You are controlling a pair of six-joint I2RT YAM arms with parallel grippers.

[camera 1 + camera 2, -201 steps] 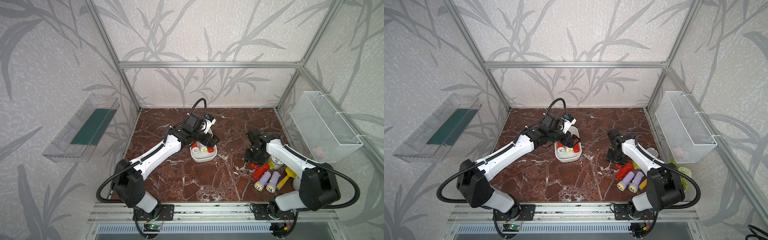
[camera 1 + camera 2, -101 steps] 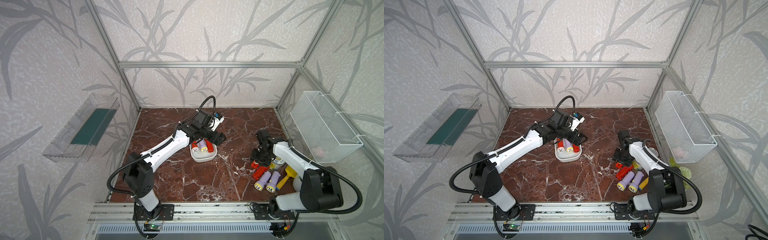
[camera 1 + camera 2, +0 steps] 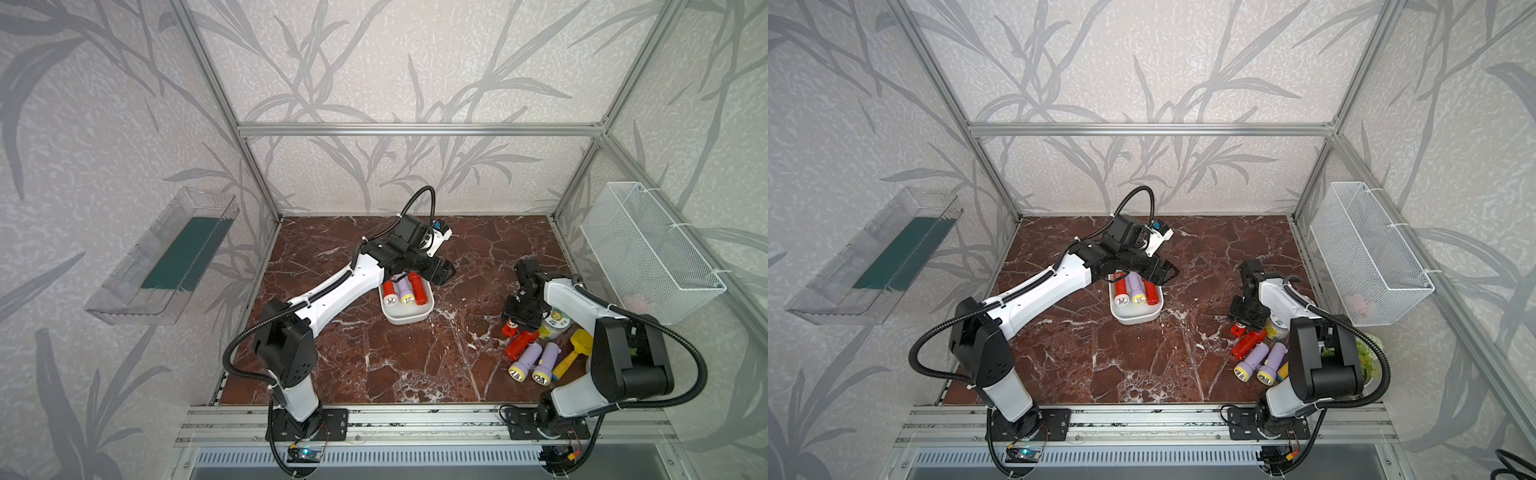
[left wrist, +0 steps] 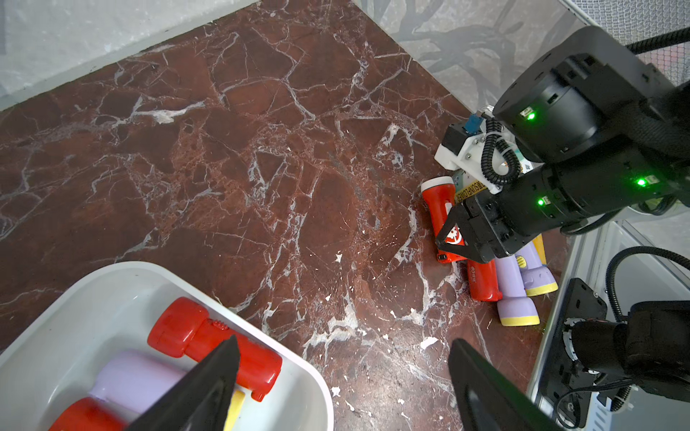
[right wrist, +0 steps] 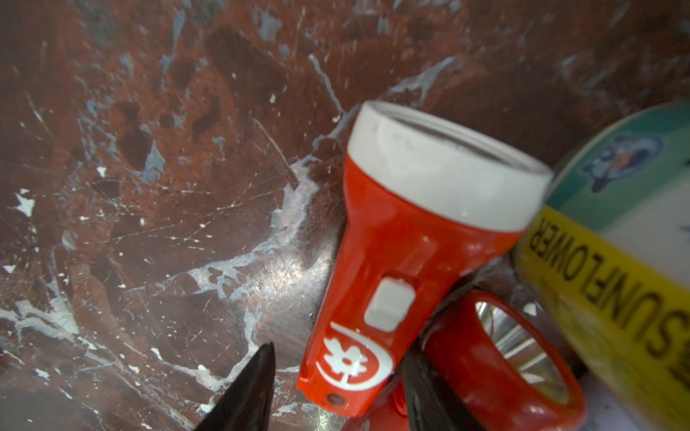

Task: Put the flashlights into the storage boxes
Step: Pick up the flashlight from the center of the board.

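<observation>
Three flashlights (image 3: 400, 291), two red and one lavender, lie side by side in the white tray (image 3: 409, 319) at the centre of both top views. The left gripper (image 3: 441, 272) hangs over the tray's upper-right corner, jaws wide apart. At lower right, the right gripper (image 3: 514, 323) straddles the tail of a red flashlight (image 5: 392, 242) on the floor (image 3: 415, 365), jaws apart, beside a jar (image 3: 555, 326) and three loose flashlights (image 3: 534, 359).

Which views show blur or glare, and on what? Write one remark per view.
Right wrist view: the jar is blurred at the edge, the white-rimmed red flashlight only slightly soft, and a bright sheen glares off the marble floor. Left wrist view: the floor is sharp, without glare. In both top views: even light, the white tray crisp.
</observation>
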